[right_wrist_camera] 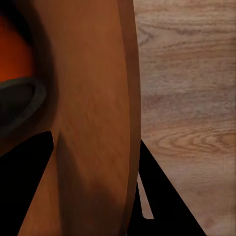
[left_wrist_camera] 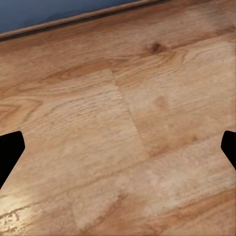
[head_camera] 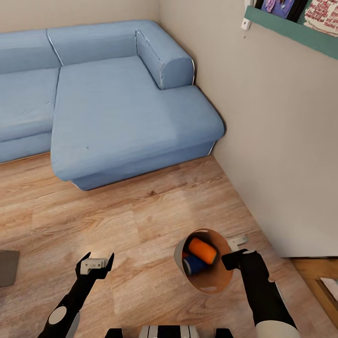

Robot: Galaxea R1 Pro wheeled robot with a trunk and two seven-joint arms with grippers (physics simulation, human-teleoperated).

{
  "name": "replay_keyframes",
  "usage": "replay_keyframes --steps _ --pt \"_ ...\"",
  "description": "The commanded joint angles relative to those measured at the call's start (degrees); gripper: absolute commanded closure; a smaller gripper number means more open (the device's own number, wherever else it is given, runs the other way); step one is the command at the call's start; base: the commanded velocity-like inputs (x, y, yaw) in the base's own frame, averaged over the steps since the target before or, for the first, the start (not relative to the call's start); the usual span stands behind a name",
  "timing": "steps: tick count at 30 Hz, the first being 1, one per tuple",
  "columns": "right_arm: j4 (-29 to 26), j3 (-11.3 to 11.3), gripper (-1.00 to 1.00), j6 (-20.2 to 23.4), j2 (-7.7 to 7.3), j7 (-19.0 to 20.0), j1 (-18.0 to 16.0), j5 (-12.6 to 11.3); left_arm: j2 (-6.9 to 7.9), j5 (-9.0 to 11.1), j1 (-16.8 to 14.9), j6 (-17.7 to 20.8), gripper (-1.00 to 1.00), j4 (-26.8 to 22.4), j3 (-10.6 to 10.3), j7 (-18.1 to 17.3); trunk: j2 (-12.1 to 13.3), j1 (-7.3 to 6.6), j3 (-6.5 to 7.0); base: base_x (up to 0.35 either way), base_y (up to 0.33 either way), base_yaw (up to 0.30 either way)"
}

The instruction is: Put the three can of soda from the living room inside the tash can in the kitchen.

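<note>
The right gripper clamps the trash can by its rim; inside lie an orange can and a blue can (a third partly hidden). The left gripper hangs wide open above wood floor.

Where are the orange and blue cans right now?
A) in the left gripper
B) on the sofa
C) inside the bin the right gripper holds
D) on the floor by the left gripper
C. The orange can and blue can lie inside the bin, whose wall sits between the right gripper fingers.
</note>
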Motion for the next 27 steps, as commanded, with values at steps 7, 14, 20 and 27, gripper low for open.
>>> replay_keyframes --steps 7,14,20,27 --pt "0.01 0.07 1.0 0.24 0.0 0.03 -0.01 -0.84 0.01 0.0 0.0 -0.2 -1.0 0.21 -0.02 -0.03 -2.82 1.54 -1.26 0.0 0.0 0.0" --pt "0.06 0.07 1.0 0.25 0.0 0.03 -0.01 -0.84 0.03 0.14 0.0 -0.29 -1.0 1.22 -0.04 -0.03 -5.63 3.08 -2.52 0.0 0.0 0.0" --pt "0.1 0.0 1.0 1.18 0.0 0.03 -0.04 -0.86 0.04 0.26 0.0 -0.32 -1.0 1.31 -0.04 -0.03 -7.23 3.96 -3.23 0.0 0.0 0.0" --pt "0.21 0.06 1.0 5.64 0.0 0.05 -0.1 -0.77 0.05 0.28 0.0 -0.87 -1.0 1.32 -0.04 -0.03 -7.23 3.96 -3.23 0.0 0.0 0.0"
